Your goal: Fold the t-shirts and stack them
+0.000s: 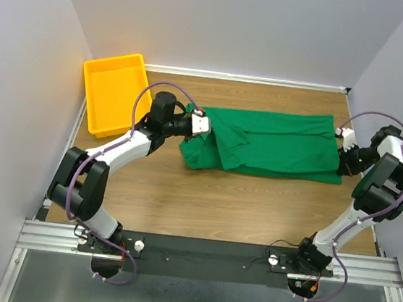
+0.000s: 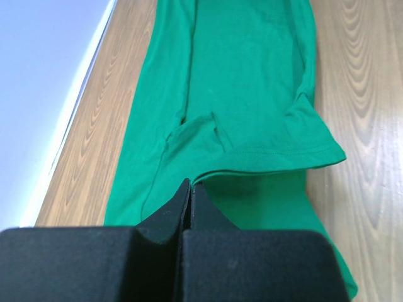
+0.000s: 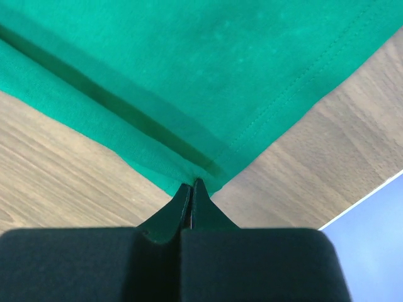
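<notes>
The dark green t-shirt [image 1: 275,141] lies on the wooden table as a long band folded lengthwise, a sleeve turned over its left part. My left gripper [image 1: 205,127] is at the band's left end. In the left wrist view its jaws [image 2: 191,182] are shut, the tips pinching a hemmed edge of the t-shirt [image 2: 252,75]. My right gripper [image 1: 345,147] is at the right end. In the right wrist view its jaws [image 3: 191,184] are shut on the near corner of the t-shirt [image 3: 189,63], where the layered edges meet.
An empty yellow bin [image 1: 87,83] stands at the back left, close behind the left arm. Bare wooden table [image 1: 217,204] lies between the shirt and the arm bases. Walls close in the table on the left, back and right.
</notes>
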`<state>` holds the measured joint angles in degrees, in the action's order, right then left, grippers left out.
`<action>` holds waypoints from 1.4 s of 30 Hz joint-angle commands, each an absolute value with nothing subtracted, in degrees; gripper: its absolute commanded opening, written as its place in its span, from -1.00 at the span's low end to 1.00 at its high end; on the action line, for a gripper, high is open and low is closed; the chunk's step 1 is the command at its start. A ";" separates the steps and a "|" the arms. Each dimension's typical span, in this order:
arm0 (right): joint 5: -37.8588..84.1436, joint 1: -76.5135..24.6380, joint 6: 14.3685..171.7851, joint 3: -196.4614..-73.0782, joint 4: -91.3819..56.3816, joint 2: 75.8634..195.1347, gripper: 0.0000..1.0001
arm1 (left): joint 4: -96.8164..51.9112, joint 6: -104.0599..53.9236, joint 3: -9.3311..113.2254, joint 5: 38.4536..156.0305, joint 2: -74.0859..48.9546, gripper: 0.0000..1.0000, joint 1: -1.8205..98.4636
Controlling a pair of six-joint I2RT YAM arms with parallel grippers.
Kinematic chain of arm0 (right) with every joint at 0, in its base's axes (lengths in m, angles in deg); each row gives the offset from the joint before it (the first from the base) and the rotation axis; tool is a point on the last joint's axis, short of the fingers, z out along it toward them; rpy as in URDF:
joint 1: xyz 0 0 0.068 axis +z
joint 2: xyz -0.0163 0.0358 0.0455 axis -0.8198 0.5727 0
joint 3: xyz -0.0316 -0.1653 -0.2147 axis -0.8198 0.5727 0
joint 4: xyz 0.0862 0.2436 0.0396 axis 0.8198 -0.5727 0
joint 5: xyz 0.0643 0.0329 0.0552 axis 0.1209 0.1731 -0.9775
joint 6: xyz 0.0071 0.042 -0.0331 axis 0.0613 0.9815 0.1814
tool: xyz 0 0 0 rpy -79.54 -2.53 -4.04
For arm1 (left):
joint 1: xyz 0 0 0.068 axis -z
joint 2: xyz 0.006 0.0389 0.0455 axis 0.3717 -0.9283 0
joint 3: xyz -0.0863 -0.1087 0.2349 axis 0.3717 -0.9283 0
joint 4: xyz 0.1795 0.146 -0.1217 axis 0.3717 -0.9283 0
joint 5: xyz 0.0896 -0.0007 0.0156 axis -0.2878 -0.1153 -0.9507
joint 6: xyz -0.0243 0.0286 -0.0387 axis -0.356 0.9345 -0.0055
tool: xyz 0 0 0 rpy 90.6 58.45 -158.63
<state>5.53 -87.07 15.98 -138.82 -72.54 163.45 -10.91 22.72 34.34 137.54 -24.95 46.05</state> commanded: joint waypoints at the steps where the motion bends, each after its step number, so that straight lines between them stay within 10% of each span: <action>1: 3.45 -87.50 18.67 -141.22 -73.15 165.51 -0.99 | -8.65 23.08 36.99 137.06 -26.98 -1.00 45.46; 42: 4.68 -82.75 31.86 -156.08 -72.36 176.93 -0.93 | -2.15 18.07 41.39 135.65 -34.01 -1.00 41.07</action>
<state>3.58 -83.01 30.14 -153.50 -72.54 174.45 -4.31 19.11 39.41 136.31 -32.49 41.83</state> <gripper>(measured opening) 0.034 0.008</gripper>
